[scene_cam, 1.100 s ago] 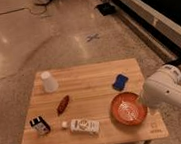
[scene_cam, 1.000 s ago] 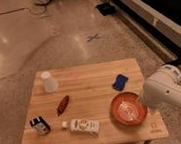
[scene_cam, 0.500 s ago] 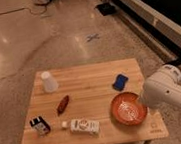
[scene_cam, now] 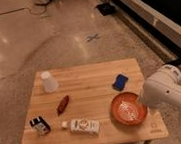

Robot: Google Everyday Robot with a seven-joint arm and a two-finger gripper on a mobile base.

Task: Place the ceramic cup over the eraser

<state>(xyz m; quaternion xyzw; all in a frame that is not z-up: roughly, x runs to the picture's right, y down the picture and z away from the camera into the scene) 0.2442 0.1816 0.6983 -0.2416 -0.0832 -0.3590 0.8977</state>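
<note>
Wooden tabletop (scene_cam: 92,79) on a speckled floor (scene_cam: 10,52); a blue cross mark (scene_cam: 93,37) sits on the floor beyond the far edge.

- Ceramic cup (scene_cam: 49,81) – white, no handle, standing near the far left corner. It looks wider at the foot than at the top. Nothing is touching it.
- Eraser (scene_cam: 40,125) – a small black block with white on it, close to the left edge and toward the near left corner. It is well apart from the cup and uncovered.
- Small red-brown oblong thing (scene_cam: 62,104) – lies at a slant between cup and eraser, a little further in from the left edge.
- White bottle cap (scene_cam: 64,124) – just right of the eraser, near the front edge.
- White printed bottle (scene_cam: 85,126) – lies on its side with that cap at its left end, along the front edge.
- Blue flat object (scene_cam: 119,82) – toward the right edge, about midway between far and near edges.
- Orange bowl (scene_cam: 128,109) – near the near right corner, upright, with a pale pattern inside.

Robot: a bulky white arm (scene_cam: 170,93) reaches in from the right, its end just at the bowl's right rim. The pincer cannot be made out apart from the arm, and it is somewhere at that right edge of the tabletop. I cannot tell whether it is spread or closed, or whether it holds anything. It is far from both cup and eraser.
</note>
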